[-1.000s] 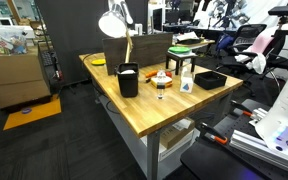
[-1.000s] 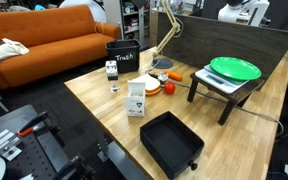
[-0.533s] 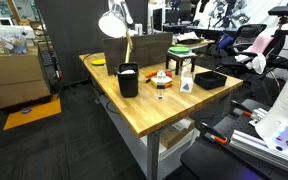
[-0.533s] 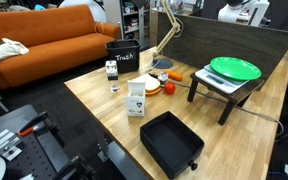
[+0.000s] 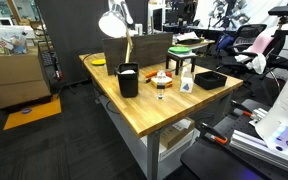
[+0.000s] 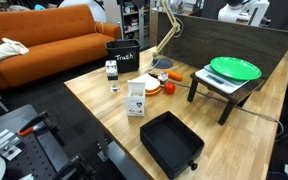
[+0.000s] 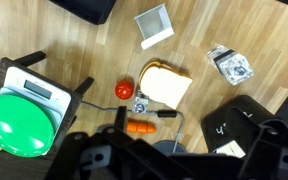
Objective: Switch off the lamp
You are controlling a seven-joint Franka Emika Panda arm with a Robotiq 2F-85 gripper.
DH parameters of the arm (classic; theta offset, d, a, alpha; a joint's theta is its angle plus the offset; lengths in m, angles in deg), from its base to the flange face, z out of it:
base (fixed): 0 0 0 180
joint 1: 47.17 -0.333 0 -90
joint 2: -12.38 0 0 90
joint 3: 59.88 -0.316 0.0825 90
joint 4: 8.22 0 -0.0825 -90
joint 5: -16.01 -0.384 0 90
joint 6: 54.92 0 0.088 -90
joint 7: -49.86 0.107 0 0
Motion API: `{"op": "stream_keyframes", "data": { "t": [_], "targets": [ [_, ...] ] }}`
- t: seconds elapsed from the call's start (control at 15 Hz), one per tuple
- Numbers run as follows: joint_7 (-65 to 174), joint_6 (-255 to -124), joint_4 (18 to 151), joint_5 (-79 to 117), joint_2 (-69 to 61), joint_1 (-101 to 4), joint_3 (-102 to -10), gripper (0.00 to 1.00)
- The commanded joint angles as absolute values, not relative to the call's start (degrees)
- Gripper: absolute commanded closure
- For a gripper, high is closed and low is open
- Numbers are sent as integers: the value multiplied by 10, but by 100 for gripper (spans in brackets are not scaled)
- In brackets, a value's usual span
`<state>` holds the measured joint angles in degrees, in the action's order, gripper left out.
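Observation:
The lamp [image 5: 114, 22] has a white dome shade on a thin jointed arm and stands at the table's far side, taller than everything else. In an exterior view its arm [image 6: 167, 35] rises from a round base beside the black bin; the shade is cut off at the top edge. In the wrist view I look straight down on the grey round base [image 7: 167, 150] and its cable. My gripper [image 7: 174, 162] is a dark blurred shape along the bottom edge, high above the table, with its jaws spread and nothing between them. I cannot make it out in the exterior views.
On the wooden table [image 6: 104, 105] stand a black bin marked "Trash" [image 6: 123, 57], a white box [image 6: 136, 98], a black tray [image 6: 171, 143] and a green plate [image 6: 234, 68] on a small stand. A red ball [image 7: 124, 90] and an orange carrot [image 7: 140, 127] lie near the lamp base.

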<state>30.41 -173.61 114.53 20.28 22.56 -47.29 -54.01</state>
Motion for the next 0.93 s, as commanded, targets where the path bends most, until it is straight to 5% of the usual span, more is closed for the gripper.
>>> {"op": "stream_keyframes", "data": {
  "t": [0.0, 0.87],
  "targets": [
    [303, -1735, 1139, 202, 219, -466, -547, 0],
    [298, -1745, 1101, 213, 147, -472, -565, 0]
  ]
}}
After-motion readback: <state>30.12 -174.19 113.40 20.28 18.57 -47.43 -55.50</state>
